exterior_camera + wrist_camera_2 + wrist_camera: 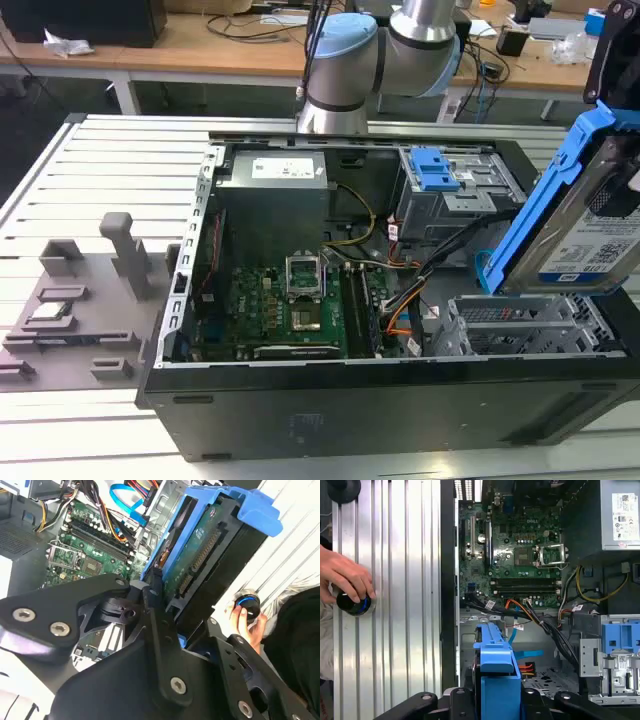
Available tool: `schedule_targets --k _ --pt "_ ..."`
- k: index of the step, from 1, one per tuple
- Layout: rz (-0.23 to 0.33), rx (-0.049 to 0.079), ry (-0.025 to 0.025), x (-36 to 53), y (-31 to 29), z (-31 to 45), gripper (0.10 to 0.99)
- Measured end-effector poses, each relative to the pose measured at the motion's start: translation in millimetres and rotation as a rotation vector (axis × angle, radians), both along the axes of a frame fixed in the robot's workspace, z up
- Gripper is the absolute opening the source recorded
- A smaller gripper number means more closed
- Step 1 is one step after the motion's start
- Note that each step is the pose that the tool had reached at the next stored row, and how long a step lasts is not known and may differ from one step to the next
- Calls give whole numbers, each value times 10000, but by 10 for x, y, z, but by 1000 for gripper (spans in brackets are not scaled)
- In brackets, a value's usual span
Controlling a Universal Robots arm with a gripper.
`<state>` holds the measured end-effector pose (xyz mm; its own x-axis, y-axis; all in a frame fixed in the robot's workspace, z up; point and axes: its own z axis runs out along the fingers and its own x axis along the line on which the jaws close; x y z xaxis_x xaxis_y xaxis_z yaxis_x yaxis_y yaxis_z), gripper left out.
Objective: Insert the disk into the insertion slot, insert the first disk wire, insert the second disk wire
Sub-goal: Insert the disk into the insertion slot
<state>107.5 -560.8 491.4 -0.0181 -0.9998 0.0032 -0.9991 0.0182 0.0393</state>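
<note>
The disk (585,225), a silver-grey drive with a white-and-blue label in a bright blue carrier, hangs tilted at the exterior view's right. It is just above the insertion slot (525,322), a perforated silver cage in the near right corner of the open computer case. My gripper (185,614) is shut on the disk (200,555), black fingers clamping its two faces. In the first wrist view the carrier's blue edge (495,672) stands between the fingers, over the perforated cage floor (545,677). Loose orange, black and blue wires (520,611) lie beside the cage.
A grey bay with a blue latch (437,168) sits behind the cage, with the motherboard (300,310) and power supply (275,172) further toward the exterior view's left. A person's hand (345,575) rests on a black-and-blue knob (354,604) on the slatted table outside the case.
</note>
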Motion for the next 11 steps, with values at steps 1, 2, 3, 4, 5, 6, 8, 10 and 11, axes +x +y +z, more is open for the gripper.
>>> schedule_targets --k 1,2,3,4,5,6,8,10,11 --pt "0 1 0 0 0 -47 361" --pt "0 1 0 0 0 -93 361" --pt "0 3 0 0 0 -133 361" --pt "-1 6 0 0 0 -169 361" --pt "0 10 0 0 0 -191 361" --pt "0 13 0 1 0 -206 361" --pt "0 16 -1 1 0 -226 361" --pt "0 16 0 1 0 -253 361" --pt "0 16 0 1 0 -260 361"
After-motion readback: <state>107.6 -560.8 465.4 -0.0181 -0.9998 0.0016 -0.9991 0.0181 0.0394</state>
